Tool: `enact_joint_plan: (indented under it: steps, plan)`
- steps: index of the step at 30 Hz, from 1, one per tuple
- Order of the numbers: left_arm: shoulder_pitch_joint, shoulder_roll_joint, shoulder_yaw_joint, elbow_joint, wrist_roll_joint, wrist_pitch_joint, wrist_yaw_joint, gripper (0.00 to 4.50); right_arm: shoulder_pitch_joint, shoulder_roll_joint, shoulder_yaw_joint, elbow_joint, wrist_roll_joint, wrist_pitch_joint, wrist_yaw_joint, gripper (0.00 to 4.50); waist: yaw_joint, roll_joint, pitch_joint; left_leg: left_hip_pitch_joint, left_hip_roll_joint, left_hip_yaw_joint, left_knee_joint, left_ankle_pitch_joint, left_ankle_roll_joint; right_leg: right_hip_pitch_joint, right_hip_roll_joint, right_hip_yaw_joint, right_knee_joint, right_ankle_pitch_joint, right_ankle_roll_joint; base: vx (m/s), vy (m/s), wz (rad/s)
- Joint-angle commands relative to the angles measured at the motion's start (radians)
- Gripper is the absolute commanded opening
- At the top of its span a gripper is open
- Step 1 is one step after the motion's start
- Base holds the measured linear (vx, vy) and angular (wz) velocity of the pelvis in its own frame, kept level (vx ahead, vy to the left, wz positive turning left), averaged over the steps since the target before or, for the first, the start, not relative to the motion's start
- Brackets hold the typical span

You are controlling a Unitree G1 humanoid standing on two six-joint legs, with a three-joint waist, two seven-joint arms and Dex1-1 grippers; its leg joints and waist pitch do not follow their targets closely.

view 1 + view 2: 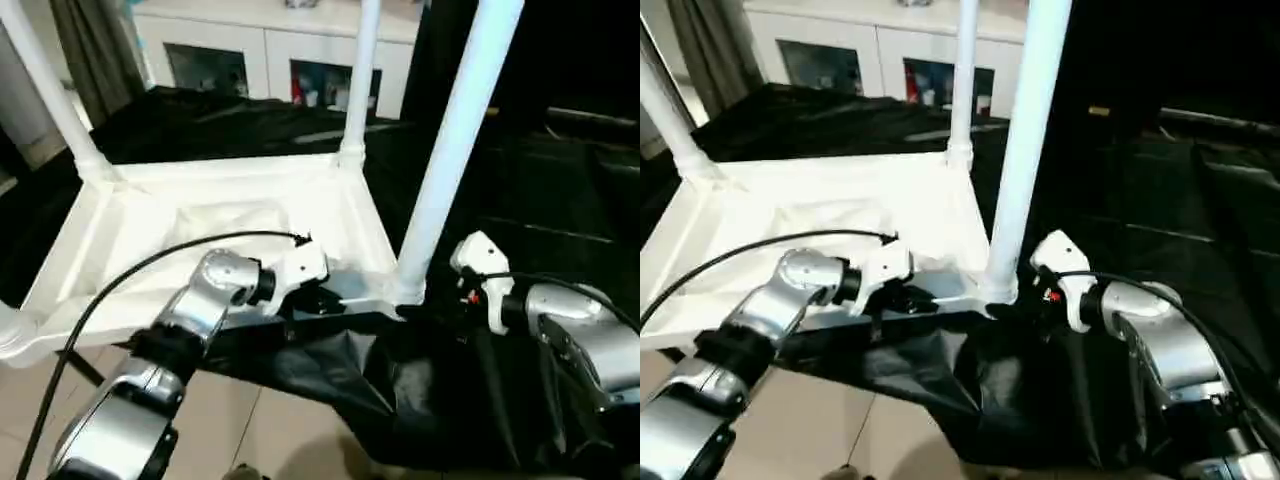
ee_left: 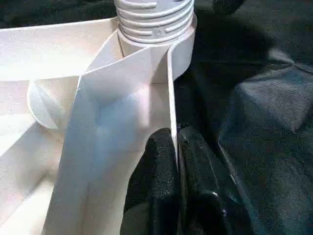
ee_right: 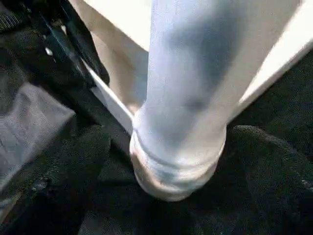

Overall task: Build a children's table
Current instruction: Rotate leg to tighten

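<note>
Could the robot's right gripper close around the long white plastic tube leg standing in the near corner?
Probably yes: the right gripper is open, its fingers either side of the white tube leg's base, nothing between.

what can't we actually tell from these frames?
- Near leg: top cut off by the head views' upper edge.
- Fourth corner of the tabletop: cut by the left edge.
- Left end effector pinches the rim; its arm hides this in the head views.
- Right end effector: whether it touches the leg is unclear.
</note>
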Motion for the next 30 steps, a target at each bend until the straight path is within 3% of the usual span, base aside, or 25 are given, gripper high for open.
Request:
enact_joint_plan:
  steps: [1,8,16,26,30]
  plan:
    - [-0.018,-0.007,0.024,-0.064,-0.054,-0.016,-0.013,0.0,-0.009,-0.004,-0.016,-0.012,0.019,0.017,-0.002,4.02,0.0,-0.016,-0.073,0.007,0.014,0.002,-0.069,-0.219,0.069,0.058,-0.055,0.038,-0.087,-0.481,-0.087,0.0,0.0,0.0]
    - [-0.012,-0.008,0.021,-0.08,-0.055,-0.006,-0.018,0.0,-0.004,0.005,-0.022,-0.01,0.027,0.015,0.008,3.5,0.002,-0.015,-0.076,0.004,0.017,0.002,-0.068,-0.196,0.071,0.062,-0.054,0.041,-0.075,-0.402,-0.116,0.0,0.0,0.0]
    - [-0.003,-0.01,0.017,-0.097,-0.05,0.006,-0.025,0.0,-0.009,0.034,-0.006,0.018,0.027,0.007,-0.009,2.79,0.0,-0.014,-0.076,0.004,0.016,0.002,-0.069,-0.204,0.067,0.064,-0.054,0.042,-0.074,-0.398,-0.124,0.0,0.0,0.0]
    - [0.014,-0.006,0.013,-0.119,-0.051,0.018,-0.032,0.0,0.001,0.051,0.005,0.022,0.019,0.0,-0.019,2.58,-0.002,-0.014,-0.075,0.004,0.016,0.002,-0.069,-0.199,0.067,0.063,-0.054,0.042,-0.074,-0.405,-0.118,0.0,0.0,0.0]
    - [0.018,-0.004,0.012,-0.128,-0.051,0.023,-0.031,0.0,-0.005,0.063,-0.006,0.03,0.032,0.014,-0.023,3.06,-0.002,-0.013,-0.076,0.006,0.017,0.002,-0.069,-0.202,0.064,0.062,-0.054,0.042,-0.075,-0.405,-0.121,0.0,0.0,0.0]
